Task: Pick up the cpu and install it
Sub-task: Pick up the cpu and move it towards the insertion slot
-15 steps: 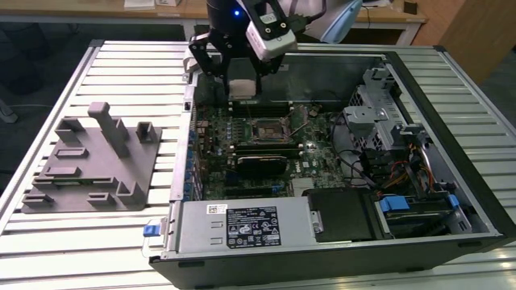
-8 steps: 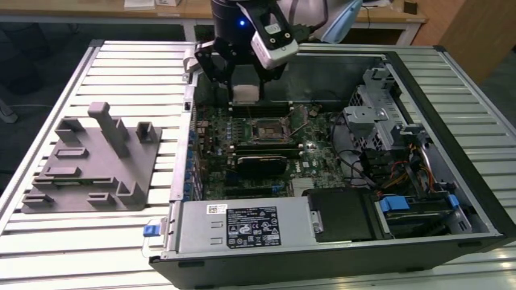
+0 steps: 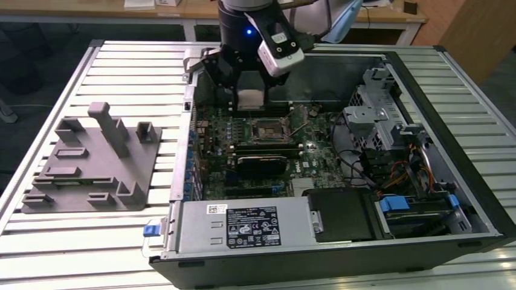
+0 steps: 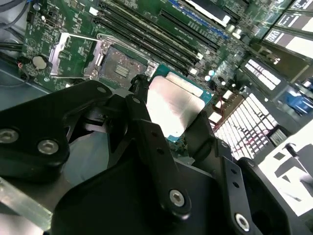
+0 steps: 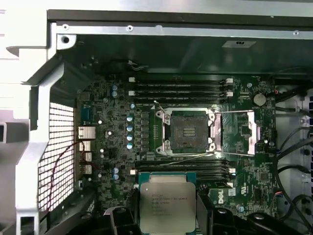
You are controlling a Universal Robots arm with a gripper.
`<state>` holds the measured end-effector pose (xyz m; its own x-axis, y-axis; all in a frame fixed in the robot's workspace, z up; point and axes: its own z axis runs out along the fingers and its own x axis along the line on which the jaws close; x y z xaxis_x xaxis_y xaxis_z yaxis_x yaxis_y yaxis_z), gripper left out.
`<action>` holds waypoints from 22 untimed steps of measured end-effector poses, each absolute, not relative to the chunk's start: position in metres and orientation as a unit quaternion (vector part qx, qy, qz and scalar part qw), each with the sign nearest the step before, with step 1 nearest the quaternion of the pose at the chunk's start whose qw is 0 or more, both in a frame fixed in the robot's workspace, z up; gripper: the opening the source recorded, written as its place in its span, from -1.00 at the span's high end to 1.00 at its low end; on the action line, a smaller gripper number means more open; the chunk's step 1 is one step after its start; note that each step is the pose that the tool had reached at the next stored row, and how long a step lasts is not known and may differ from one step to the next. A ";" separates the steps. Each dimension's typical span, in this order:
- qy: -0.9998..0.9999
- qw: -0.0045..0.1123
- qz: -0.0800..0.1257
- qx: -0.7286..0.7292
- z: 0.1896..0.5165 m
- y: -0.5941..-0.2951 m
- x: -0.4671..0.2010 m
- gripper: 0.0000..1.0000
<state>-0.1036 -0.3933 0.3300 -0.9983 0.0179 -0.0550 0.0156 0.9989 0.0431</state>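
My gripper (image 3: 250, 99) is shut on the cpu (image 3: 251, 98), a flat square chip with a silver top. It hangs inside the open computer case (image 3: 451, 151), above the motherboard's far part. In both wrist views the cpu (image 4: 173, 105) (image 5: 167, 205) sits between two black fingers (image 4: 146, 132). The empty cpu socket (image 3: 267, 130) (image 5: 188, 131) (image 4: 117, 68) lies open on the green board, a short way from the held chip. Its metal load plate (image 5: 238, 132) is flipped open beside it.
A grey plastic block with slots and posts (image 3: 89, 163) lies on the slatted table at the exterior view's left. Inside the case are a power supply (image 3: 241, 226), a drive cage (image 3: 379, 115), cables (image 3: 403, 175) and memory slots (image 5: 178, 88) flanking the socket.
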 end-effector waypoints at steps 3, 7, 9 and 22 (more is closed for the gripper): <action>0.999 0.028 0.021 0.008 0.326 -0.393 -0.099 -0.09; 0.999 0.027 0.021 0.008 0.320 -0.393 -0.093 -0.09; 0.999 0.027 0.021 0.008 0.317 -0.393 -0.090 -0.09; 0.999 0.027 0.021 0.008 0.299 -0.379 -0.071 -0.09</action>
<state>-0.0709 -0.3790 0.2990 -0.9984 0.0180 -0.0531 0.0157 0.9989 0.0430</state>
